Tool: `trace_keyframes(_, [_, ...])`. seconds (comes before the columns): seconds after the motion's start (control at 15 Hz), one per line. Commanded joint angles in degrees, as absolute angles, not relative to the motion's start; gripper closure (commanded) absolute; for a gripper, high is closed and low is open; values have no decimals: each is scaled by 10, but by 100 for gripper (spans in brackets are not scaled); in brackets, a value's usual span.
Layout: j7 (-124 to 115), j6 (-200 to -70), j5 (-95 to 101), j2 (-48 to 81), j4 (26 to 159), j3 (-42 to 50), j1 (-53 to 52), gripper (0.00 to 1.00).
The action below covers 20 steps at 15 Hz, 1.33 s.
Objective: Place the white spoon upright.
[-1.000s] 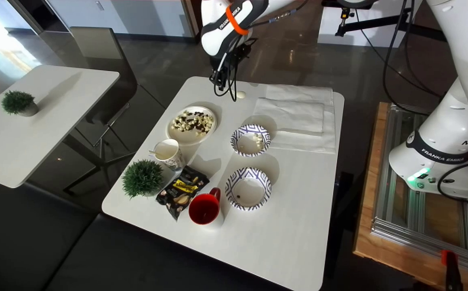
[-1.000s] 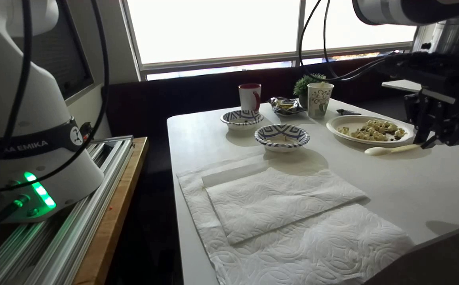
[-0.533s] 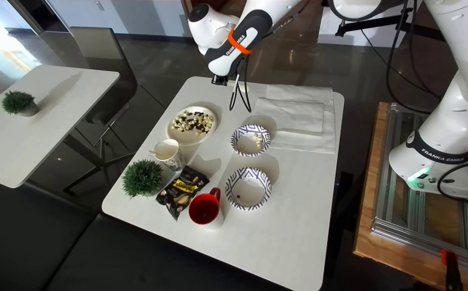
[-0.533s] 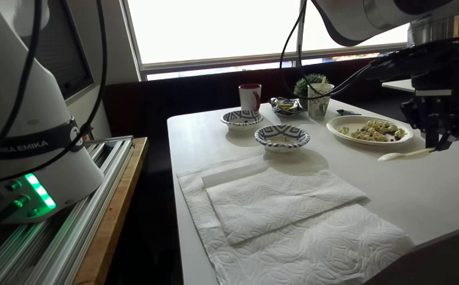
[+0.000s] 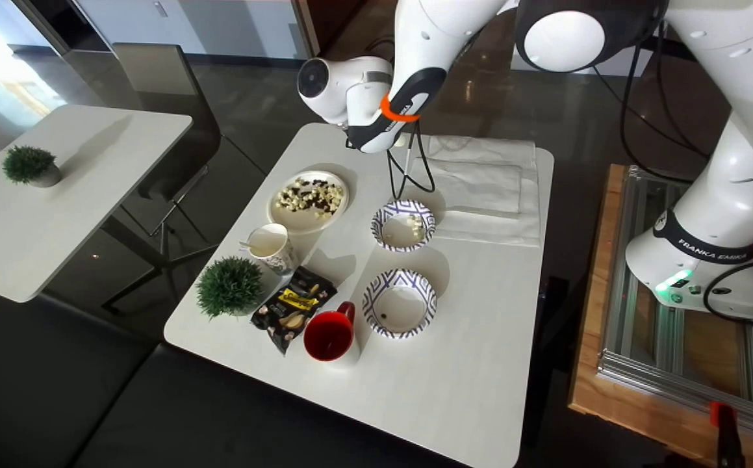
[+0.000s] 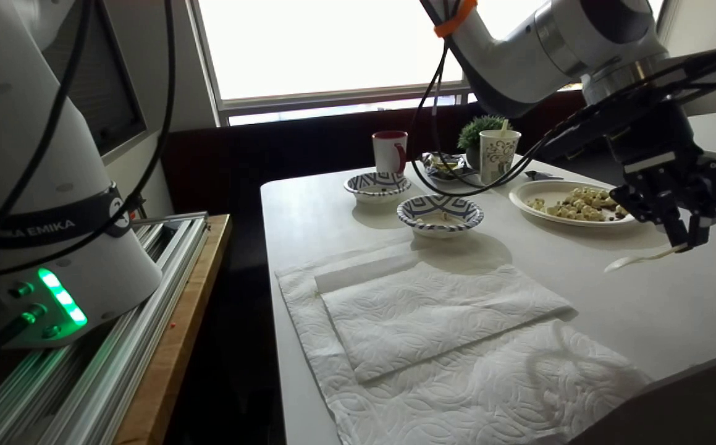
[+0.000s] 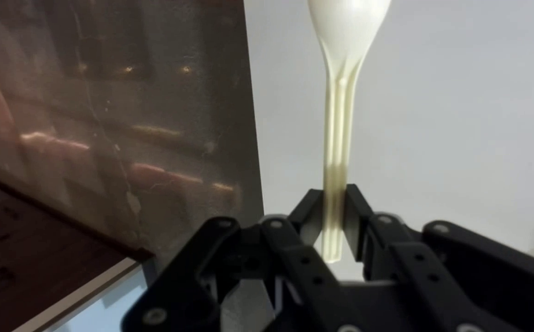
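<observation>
My gripper point(image 7: 334, 203) is shut on the white spoon point(image 7: 338, 110), with the finger pads point(image 7: 358, 207) on both sides of the handle near its end. The spoon's bowl points away from the gripper, to the top of the wrist view. In an exterior view the gripper point(image 6: 686, 245) holds the spoon point(image 6: 639, 259) nearly flat, its bowl a little lower than its handle. It appears to be above the table near the popcorn plate; the exact height is hard to tell. In an exterior view the arm point(image 5: 382, 123) hides the gripper and most of the spoon.
A plate of popcorn point(image 5: 287, 221), a patterned cup point(image 5: 280, 259) with a thin stick in it, and two patterned bowls point(image 5: 386, 244) point(image 5: 429, 313) stand on the table. A red-and-white mug point(image 5: 344, 354), snack bag point(image 5: 298, 302), plant point(image 5: 229, 286) and white folded cloths point(image 5: 480, 188) are also there.
The arm has moved and the gripper has tilted. The spoon, still held, has moved away from the plate and nearer in an exterior view. The table's things have not moved.
</observation>
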<state>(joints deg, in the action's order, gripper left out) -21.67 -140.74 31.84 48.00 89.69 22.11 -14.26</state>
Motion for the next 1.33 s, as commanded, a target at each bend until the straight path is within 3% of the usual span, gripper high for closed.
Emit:
trace_keyframes(0.0, [-284, -1426, 389, 496, 903, 254, -174, 96])
trace_keyframes(0.27, [-307, -1428, 439, 499, 902, 243, -174, 96])
trace_keyframes(0.33, [-296, -1408, 425, 497, 895, 227, -159, 83])
trace_keyframes(0.6, [-298, -1410, 434, 498, 895, 225, -160, 83])
trace_keyframes(0.67, [-298, -1410, 434, 498, 895, 225, -160, 96])
trace_keyframes(0.93, [-386, -1393, 529, 500, 894, 283, -211, 96])
trace_keyframes(1.27, [-515, -1320, 681, 496, 891, 268, -225, 96])
